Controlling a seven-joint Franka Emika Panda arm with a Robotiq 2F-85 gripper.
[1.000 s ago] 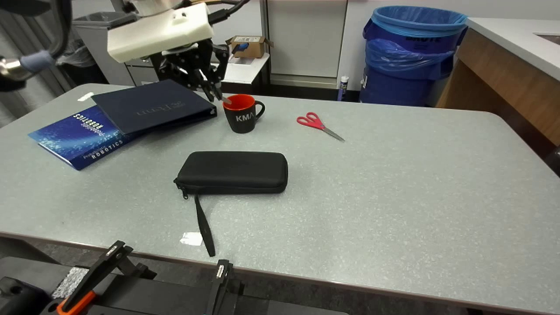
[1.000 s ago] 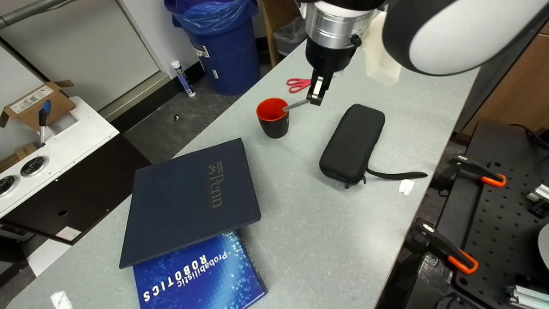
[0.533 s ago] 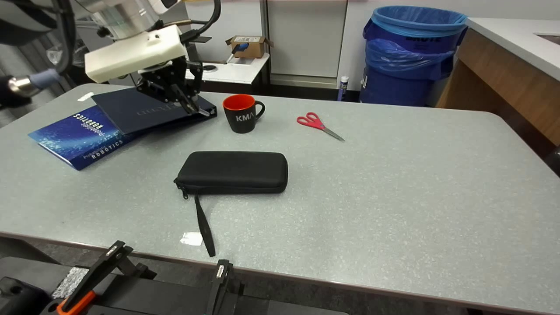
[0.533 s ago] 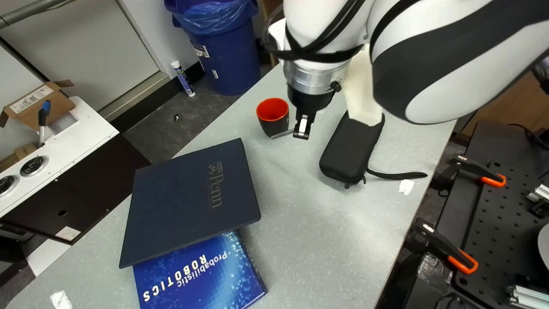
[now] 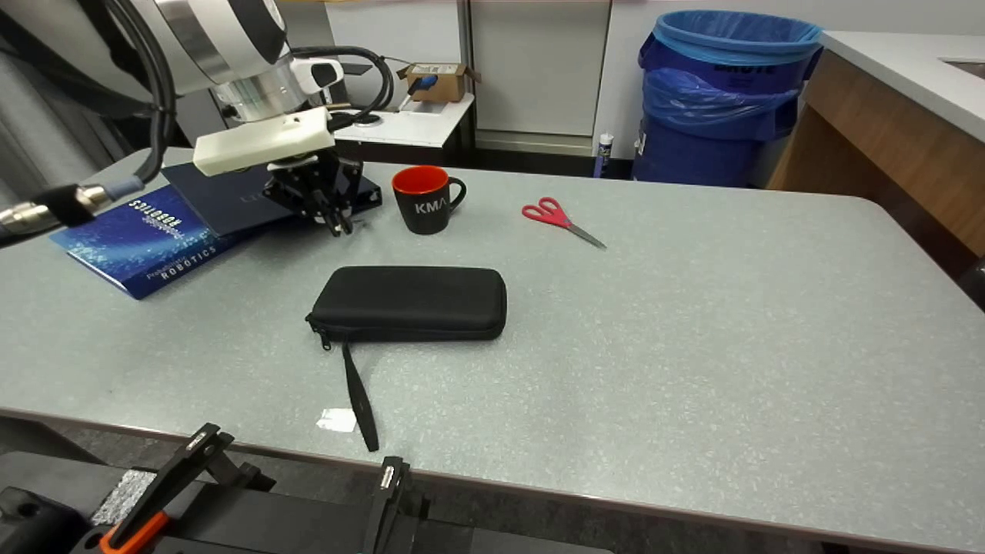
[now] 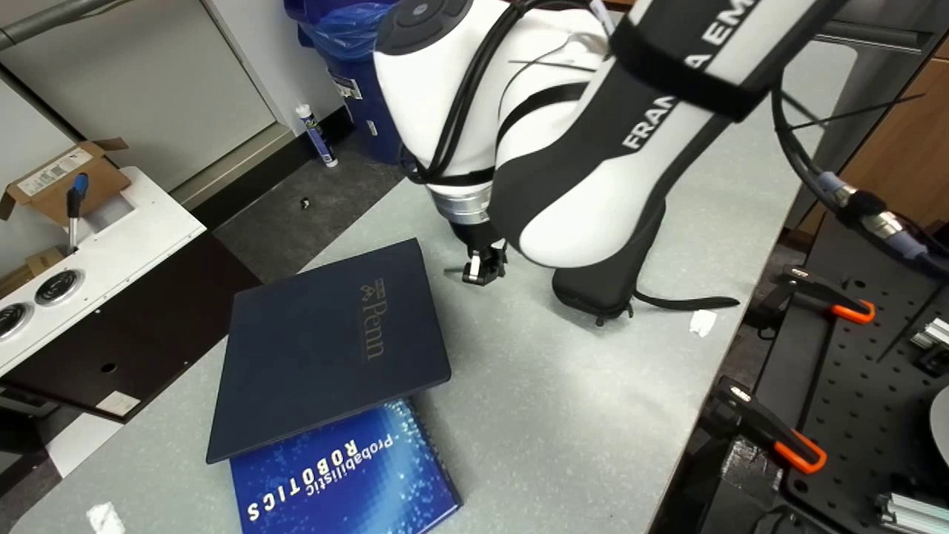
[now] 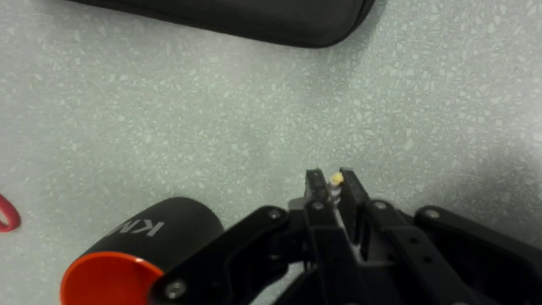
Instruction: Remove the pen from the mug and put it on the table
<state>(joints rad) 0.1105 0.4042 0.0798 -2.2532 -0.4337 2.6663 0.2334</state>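
Your claw (image 7: 331,181) pinches the pen (image 7: 335,189) clear of the mug (image 7: 169,237) at the wrist view's lower left; you're likely placing, so settle it on the table (image 7: 254,118), then release.

Between the mug (image 5: 425,203) and the case (image 5: 408,304) I have passable table (image 5: 485,250); the scissors (image 5: 568,223) obstruct me beyond the mug's handle (image 5: 462,191), the folder (image 6: 330,345) opposite it.

Both ext. views bright; in an ext. view, pale glare on table (image 6: 593,386) near zip case (image 6: 597,293). Wrist view: soft shadow beside case's rounded end, gripper (image 7: 331,178) blurry.
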